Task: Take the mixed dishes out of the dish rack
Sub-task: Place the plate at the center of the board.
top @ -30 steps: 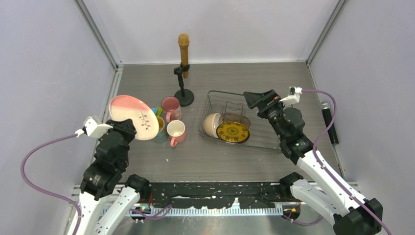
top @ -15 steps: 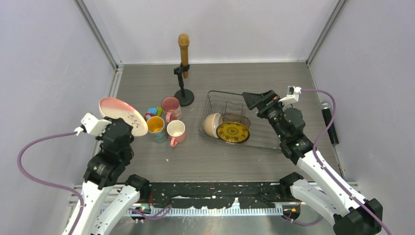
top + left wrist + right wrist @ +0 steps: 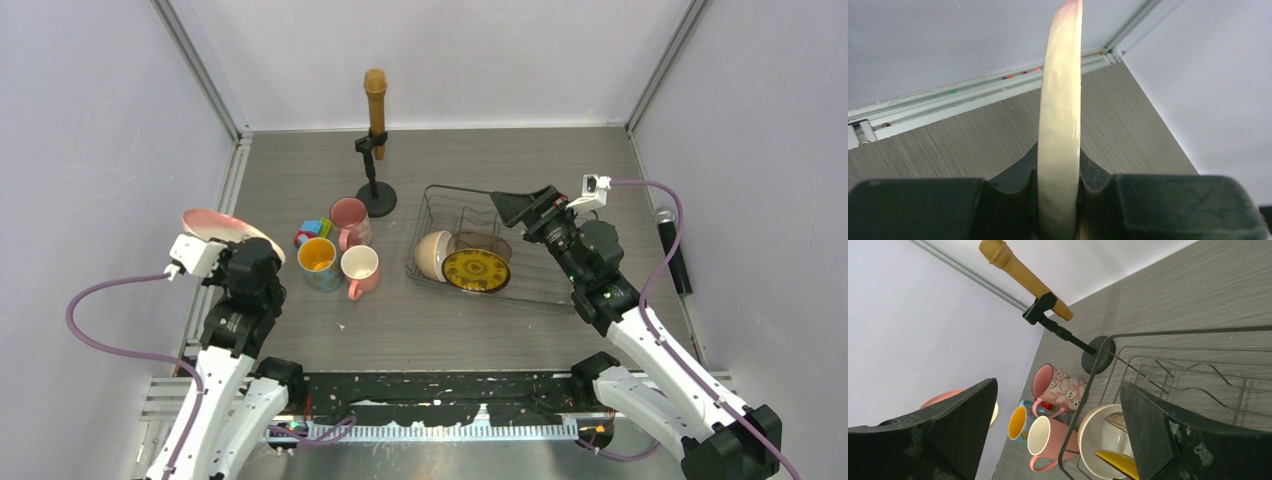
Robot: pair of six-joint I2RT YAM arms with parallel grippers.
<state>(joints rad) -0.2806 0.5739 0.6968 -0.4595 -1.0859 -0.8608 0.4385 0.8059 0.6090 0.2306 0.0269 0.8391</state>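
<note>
My left gripper is shut on the rim of the large pink-and-cream plate, held above the table's left edge; the left wrist view shows the plate edge-on between the jaws. The black wire dish rack holds a cream bowl, a brownish bowl and the small yellow patterned plate. Two pink mugs and a mug with yellow inside stand on the table left of the rack. My right gripper is open and empty above the rack's back part.
A gold microphone on a black round-based stand stands behind the mugs. Small toy blocks lie beside the mugs. A second microphone lies along the right wall. Pale walls close in left, right and back.
My left gripper has carried the large plate leftward and tipped it more upright, away from the mugs. The right gripper has barely moved.
</note>
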